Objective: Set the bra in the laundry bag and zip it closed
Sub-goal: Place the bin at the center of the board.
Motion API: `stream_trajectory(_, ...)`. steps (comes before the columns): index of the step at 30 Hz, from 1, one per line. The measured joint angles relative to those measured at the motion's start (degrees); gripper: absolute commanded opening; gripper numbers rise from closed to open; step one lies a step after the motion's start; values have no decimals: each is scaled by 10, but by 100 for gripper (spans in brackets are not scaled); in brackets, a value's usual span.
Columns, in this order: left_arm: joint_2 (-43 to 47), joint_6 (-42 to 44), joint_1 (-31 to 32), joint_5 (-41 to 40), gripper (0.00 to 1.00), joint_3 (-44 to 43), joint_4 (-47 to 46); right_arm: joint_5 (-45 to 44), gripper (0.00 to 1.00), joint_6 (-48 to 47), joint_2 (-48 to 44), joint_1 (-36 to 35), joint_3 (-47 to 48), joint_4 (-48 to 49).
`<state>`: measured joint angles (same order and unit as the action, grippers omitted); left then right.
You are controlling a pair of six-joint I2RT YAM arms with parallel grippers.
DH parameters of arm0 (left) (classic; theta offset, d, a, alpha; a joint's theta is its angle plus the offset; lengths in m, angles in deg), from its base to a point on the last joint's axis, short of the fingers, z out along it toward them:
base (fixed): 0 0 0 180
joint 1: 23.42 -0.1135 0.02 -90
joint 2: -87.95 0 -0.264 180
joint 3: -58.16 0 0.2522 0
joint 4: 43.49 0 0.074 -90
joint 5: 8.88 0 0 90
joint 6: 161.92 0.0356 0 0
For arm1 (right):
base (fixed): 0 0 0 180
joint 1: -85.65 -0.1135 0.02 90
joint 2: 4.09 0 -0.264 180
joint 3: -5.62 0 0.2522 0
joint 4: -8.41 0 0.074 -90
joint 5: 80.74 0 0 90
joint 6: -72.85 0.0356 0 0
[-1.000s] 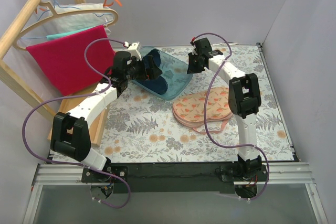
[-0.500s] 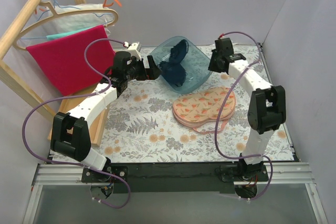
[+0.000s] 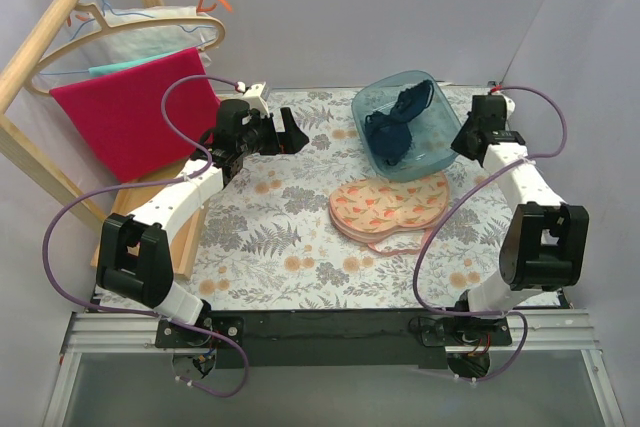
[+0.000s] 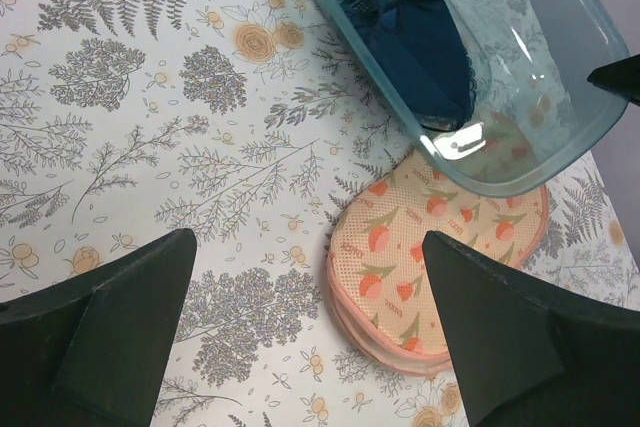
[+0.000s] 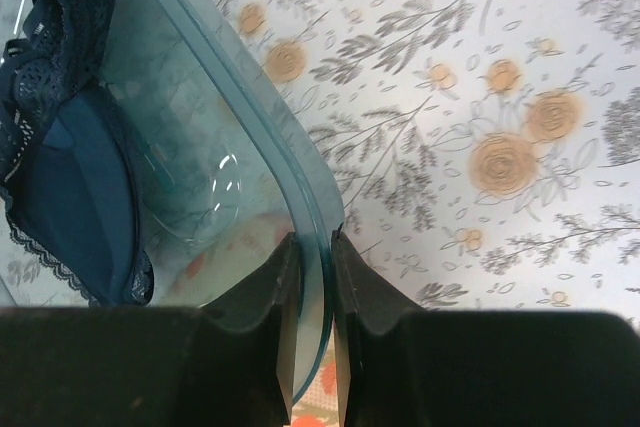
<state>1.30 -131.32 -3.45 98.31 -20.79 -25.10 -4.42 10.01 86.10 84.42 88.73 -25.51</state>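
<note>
The navy bra (image 3: 392,125) lies bunched inside the translucent teal tub (image 3: 428,152), which hangs tilted over the far end of the laundry bag (image 3: 388,205). The bag, peach with an orange floral print, lies flat on the patterned table. My right gripper (image 3: 460,141) is shut on the tub's right rim (image 5: 250,117), with the rim pinched between its fingers (image 5: 312,247); the bra (image 5: 70,177) shows through the wall. My left gripper (image 3: 290,132) stands wide open left of the tub, with nothing in it. In its wrist view, my left gripper (image 4: 308,247) sits above the table, with the bag (image 4: 430,267), tub (image 4: 530,97) and bra (image 4: 410,27) ahead.
A wooden rack (image 3: 40,57) at the far left carries hangers and a red towel (image 3: 130,122). A wooden board (image 3: 188,237) lies under the left arm. Grey walls close off the back and right side of the floral table (image 3: 270,247).
The right arm has swung the tub with the bra from beside the left gripper over to the right, above the bag's far end. The left arm has stayed put and open.
</note>
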Motion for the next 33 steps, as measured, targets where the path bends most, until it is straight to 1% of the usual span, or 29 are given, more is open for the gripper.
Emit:
stream_trajectory(6,0,-1,0,2,98,0,-2,9,1,0,0,47,-7,15)
stream_trajectory(10,0,-3,0,3,98,0,-2,17,1,3,36,52,-3,35)
stream_trajectory(15,0,-3,0,4,98,0,-3,57,1,25,101,54,7,58)
stream_trajectory(17,0,-3,0,4,98,0,-3,71,3,31,110,54,7,66)
stream_trajectory(22,0,-3,0,5,98,0,-3,110,2,40,127,54,18,89)
stream_trajectory(26,0,-2,0,6,98,0,-2,110,1,59,141,53,22,101)
stream_trajectory(33,0,-2,0,4,98,0,1,88,1,134,141,52,5,136)
